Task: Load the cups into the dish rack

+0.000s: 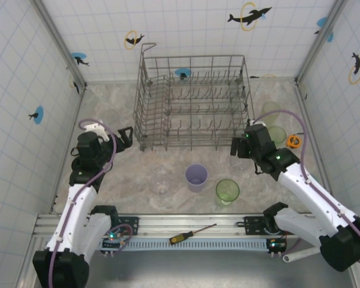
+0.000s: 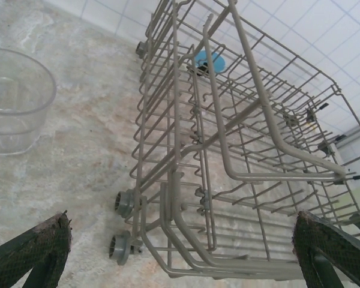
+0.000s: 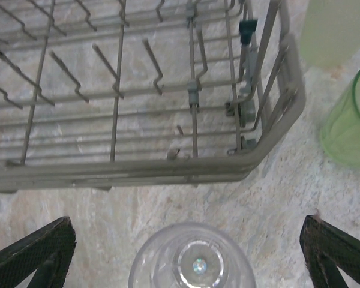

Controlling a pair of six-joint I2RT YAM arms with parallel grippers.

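Both pincers wide, holding nothing. Right pincer (image 3: 187, 223) hangs over a clear cup (image 3: 192, 261) on the surface (image 1: 138, 171), just in front of the rack (image 3: 144, 171) and its near rail, toward the right edge. Left pincer (image 2: 181, 219) faces the rack's left side, with a second clear cup (image 2: 15, 102) off to its left. Rack looks empty, far middle of the surface. Lavender cup (image 1: 196, 177) and green cup (image 1: 227, 191) sit by the near edge. Likely step: right takes the clear cup. Centre it between the jaws, drop low, squeeze gently since thin plastic may slip, lift above the tall rack side before crossing in, seat between tines.
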